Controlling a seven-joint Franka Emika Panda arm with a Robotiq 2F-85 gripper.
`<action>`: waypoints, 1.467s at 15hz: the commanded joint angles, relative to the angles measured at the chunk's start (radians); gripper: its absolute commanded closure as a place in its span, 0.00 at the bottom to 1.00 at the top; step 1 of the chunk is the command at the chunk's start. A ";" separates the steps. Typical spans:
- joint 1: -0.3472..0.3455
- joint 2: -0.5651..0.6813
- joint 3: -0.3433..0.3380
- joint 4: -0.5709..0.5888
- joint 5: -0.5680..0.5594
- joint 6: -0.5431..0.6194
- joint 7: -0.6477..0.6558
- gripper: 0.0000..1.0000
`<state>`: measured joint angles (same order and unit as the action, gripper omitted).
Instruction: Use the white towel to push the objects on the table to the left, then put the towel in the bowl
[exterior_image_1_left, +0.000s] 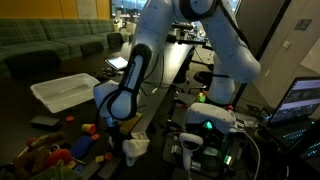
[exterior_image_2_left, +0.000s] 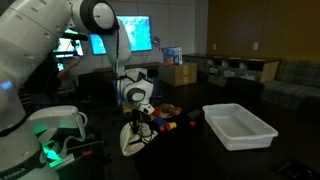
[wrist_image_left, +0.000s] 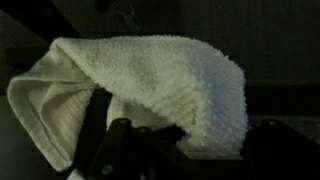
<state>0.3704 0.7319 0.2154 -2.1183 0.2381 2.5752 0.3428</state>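
My gripper (exterior_image_1_left: 131, 133) is shut on the white towel (exterior_image_1_left: 136, 147), which hangs from it just past the edge of the dark table. In the exterior view from the other side, the gripper (exterior_image_2_left: 138, 117) holds the towel (exterior_image_2_left: 132, 139) beside a pile of small colourful objects (exterior_image_2_left: 166, 117). The same objects (exterior_image_1_left: 62, 150) show at the lower left of an exterior view. In the wrist view the towel (wrist_image_left: 150, 85) fills most of the frame, bunched between the dark fingers (wrist_image_left: 190, 150). A white rectangular bin (exterior_image_1_left: 63, 93) (exterior_image_2_left: 240, 126) stands empty on the table; no round bowl shows.
The robot base and its lit control box (exterior_image_1_left: 212, 123) (exterior_image_2_left: 55, 125) stand close by. Monitors (exterior_image_2_left: 130, 35) and a cardboard box (exterior_image_2_left: 180, 73) are behind the table. A laptop (exterior_image_1_left: 300, 100) sits at the right edge, and sofas (exterior_image_1_left: 50, 45) are at the back.
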 joint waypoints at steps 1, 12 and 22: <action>0.035 0.040 0.029 0.119 -0.019 -0.059 -0.007 1.00; 0.068 0.041 0.077 0.321 0.005 -0.069 -0.005 1.00; 0.008 -0.206 0.001 0.267 0.016 -0.020 0.062 1.00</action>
<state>0.4089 0.6193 0.2370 -1.8170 0.2400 2.5413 0.3869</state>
